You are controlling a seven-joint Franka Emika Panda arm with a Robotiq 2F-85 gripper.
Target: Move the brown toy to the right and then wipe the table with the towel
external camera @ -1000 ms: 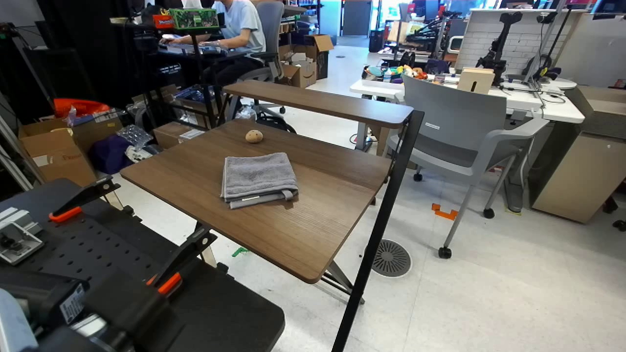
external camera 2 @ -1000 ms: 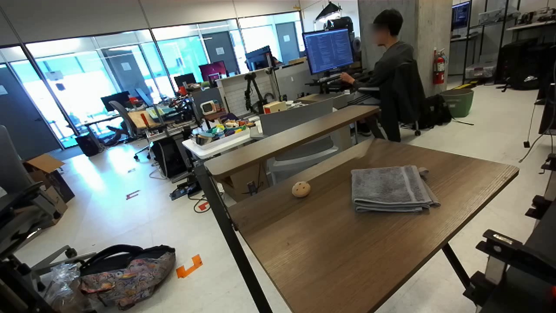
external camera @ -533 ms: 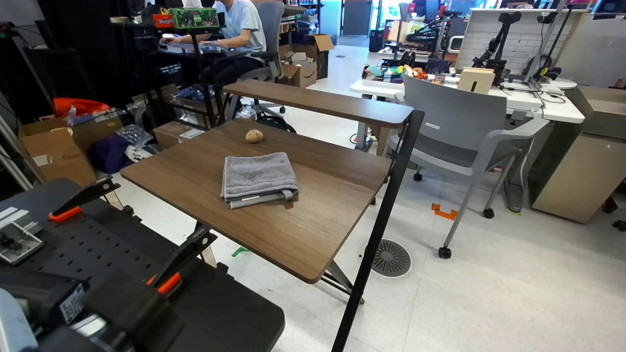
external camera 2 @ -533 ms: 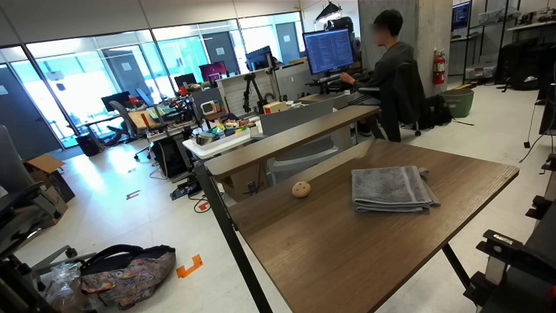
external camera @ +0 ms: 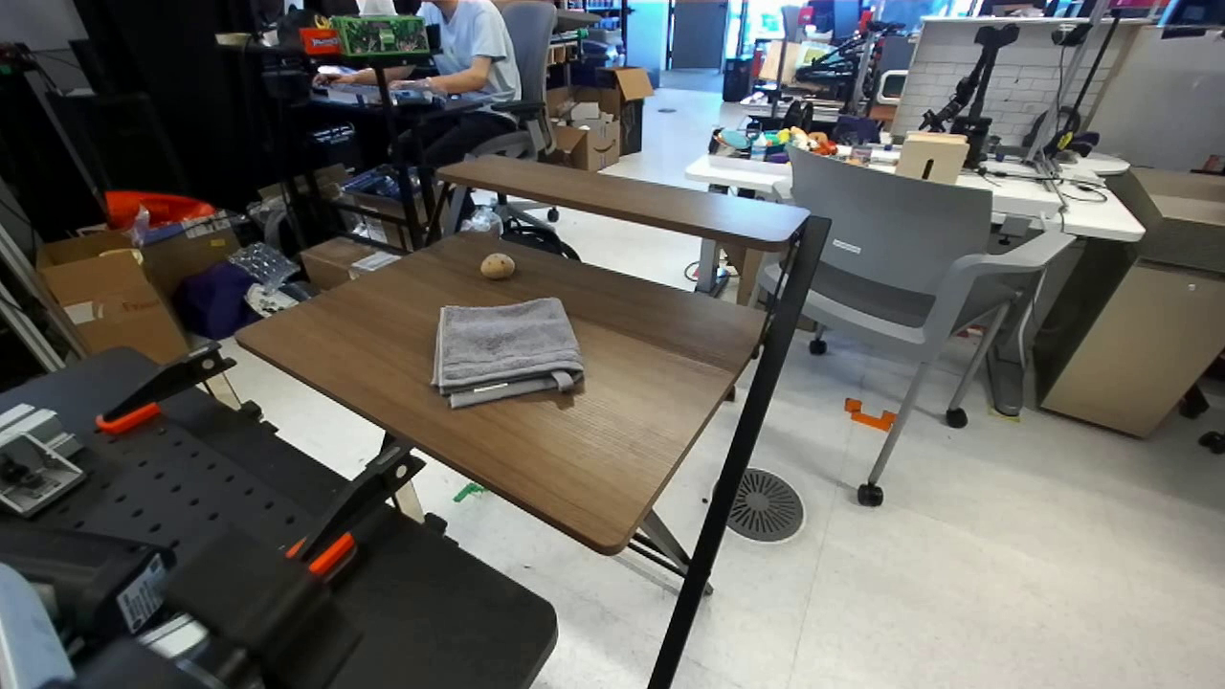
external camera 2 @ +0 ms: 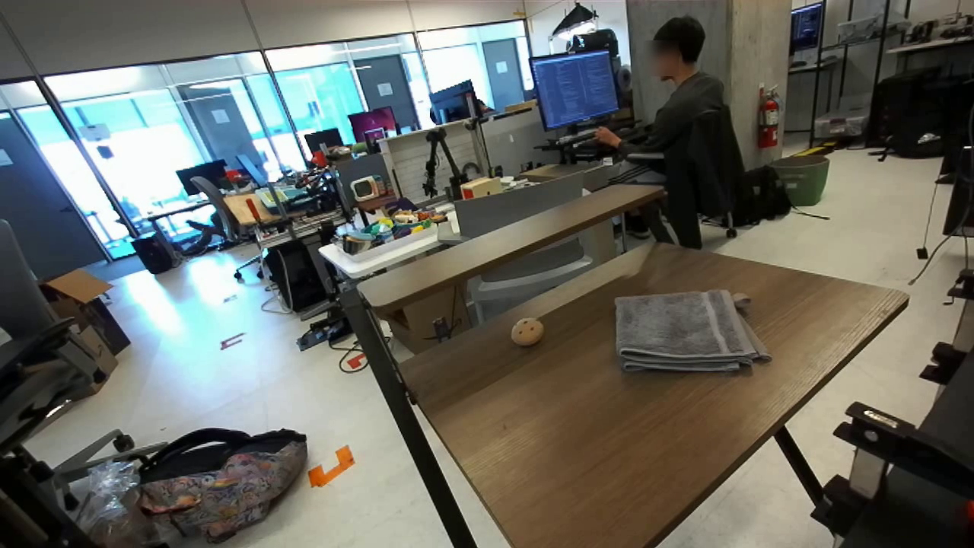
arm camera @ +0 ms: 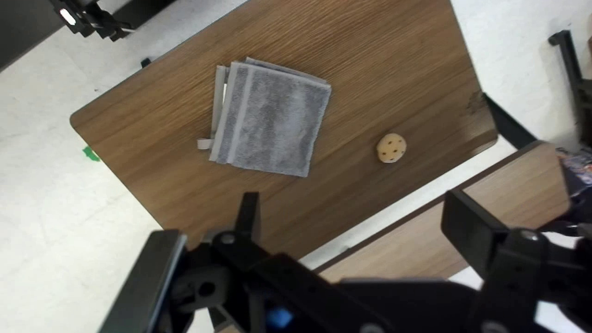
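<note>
The brown toy (external camera: 497,266), a small tan lump with dark dots, lies on the brown table (external camera: 632,383) near its raised-shelf side. It shows in both exterior views (external camera 2: 527,332) and in the wrist view (arm camera: 391,148). The towel (external camera: 505,349), grey and folded flat, lies on the same table apart from the toy; it also shows in an exterior view (external camera 2: 685,331) and the wrist view (arm camera: 273,118). My gripper (arm camera: 350,196) shows in the wrist view, open with nothing between its fingers. It is above the table, its fingertips apart from toy and towel. The exterior views do not show it.
A raised narrow shelf (external camera: 622,196) runs along the table's far side on black posts (external camera: 746,440). A black bench (external camera: 450,603) with clamps (external camera: 359,502) stands alongside the table. A grey chair (external camera: 890,239) stands beyond the shelf. People sit at desks in the background.
</note>
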